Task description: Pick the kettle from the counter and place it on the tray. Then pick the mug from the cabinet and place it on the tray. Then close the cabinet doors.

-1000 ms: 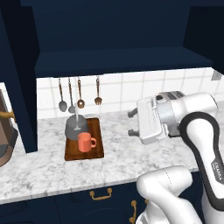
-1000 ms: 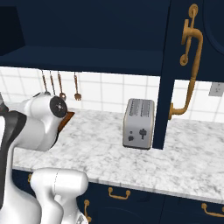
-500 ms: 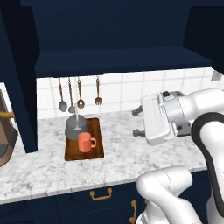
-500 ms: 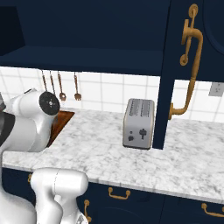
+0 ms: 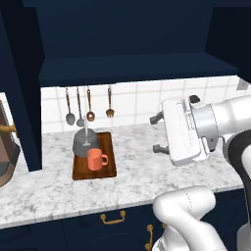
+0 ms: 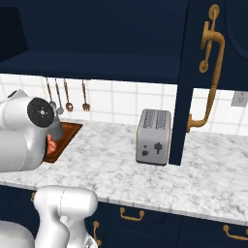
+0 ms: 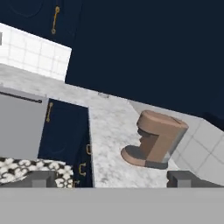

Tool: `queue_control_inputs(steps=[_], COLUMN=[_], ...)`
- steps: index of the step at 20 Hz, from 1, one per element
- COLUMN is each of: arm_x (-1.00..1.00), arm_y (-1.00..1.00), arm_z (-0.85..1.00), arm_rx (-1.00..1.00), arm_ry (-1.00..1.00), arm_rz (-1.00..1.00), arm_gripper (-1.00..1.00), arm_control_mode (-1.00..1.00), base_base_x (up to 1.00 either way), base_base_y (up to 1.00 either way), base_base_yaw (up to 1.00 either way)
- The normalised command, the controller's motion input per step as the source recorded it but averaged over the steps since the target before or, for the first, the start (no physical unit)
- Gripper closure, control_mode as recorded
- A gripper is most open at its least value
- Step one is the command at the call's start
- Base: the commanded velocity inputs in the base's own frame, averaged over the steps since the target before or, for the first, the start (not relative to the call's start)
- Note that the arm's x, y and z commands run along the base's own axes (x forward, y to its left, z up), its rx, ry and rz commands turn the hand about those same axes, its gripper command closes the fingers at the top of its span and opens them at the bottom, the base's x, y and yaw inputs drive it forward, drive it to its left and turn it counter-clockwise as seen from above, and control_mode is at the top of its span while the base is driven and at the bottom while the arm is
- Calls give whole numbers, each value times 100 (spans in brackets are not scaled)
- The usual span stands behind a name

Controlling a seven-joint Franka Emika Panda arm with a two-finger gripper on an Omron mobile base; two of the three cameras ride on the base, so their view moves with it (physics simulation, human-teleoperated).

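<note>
We see our two-finger gripper (image 5: pixel 157 133) spread wide and holding nothing, raised above the white-grey marbled counter (image 5: pixel 132 169). Well off to its left, the squat dark grey kettle (image 5: pixel 85 143) and the small salmon-orange mug (image 5: pixel 96 159) sit touching on the reddish-brown wooden tray (image 5: pixel 107 169).

Two rear base views over counter (image 5: pixel 44 196)

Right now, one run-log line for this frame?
kettle: on tray | mug: on tray | tool: open, empty, right of tray | cabinet doors: open
</note>
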Motion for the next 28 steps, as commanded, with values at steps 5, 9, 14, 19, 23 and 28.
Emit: queue_control_inputs(steps=[5, 9, 14, 19, 23, 28], arm_x=[-37, -22, -29, -39, -37, -47], arm_y=[28, 63, 65, 52, 66, 63], arm_z=[37, 24, 30, 26, 6, 15], arm_rx=[0, -1, -18, -12, -12, -5], arm_ry=[-44, -28, -32, -27, -24, -20], arm_rz=[10, 0, 5, 11, 3, 0], arm_gripper=[-100, -100, -100, -100, -100, -100], arm_control_mode=[-100, -100, -100, -100, -100, -100], base_base_x=[0, 0, 0, 0, 0, 0], base_base_y=[0, 0, 0, 0, 0, 0], base_base_yaw=[0, 0, 0, 0, 0, 0])
